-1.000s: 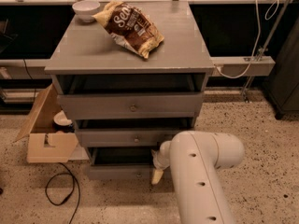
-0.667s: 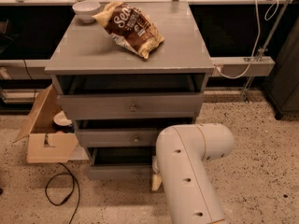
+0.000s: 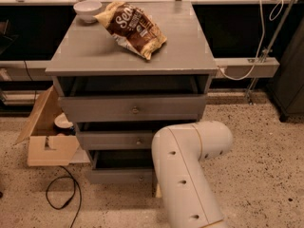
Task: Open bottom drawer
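The grey drawer unit [image 3: 133,56] stands in the middle of the camera view with three drawer fronts. The bottom drawer [image 3: 118,175] is the lowest and narrowest front, with a small round knob [image 3: 140,178]; a dark gap shows above it. My white arm [image 3: 185,175] comes up from the lower edge and covers the drawer's right end. My gripper [image 3: 157,191] is almost wholly hidden behind the arm, low at the bottom drawer's right corner; only a pale sliver of it shows.
A chip bag [image 3: 133,27] and a white bowl [image 3: 88,8] lie on the unit's top. An open cardboard box [image 3: 47,141] and a black cable [image 3: 61,196] are on the floor at left. A rail with a white cable [image 3: 242,70] stands at right.
My arm has swung left and nearer the camera, now covering the gripper and more of the bottom drawer's right end. The drawer shows no clear movement.
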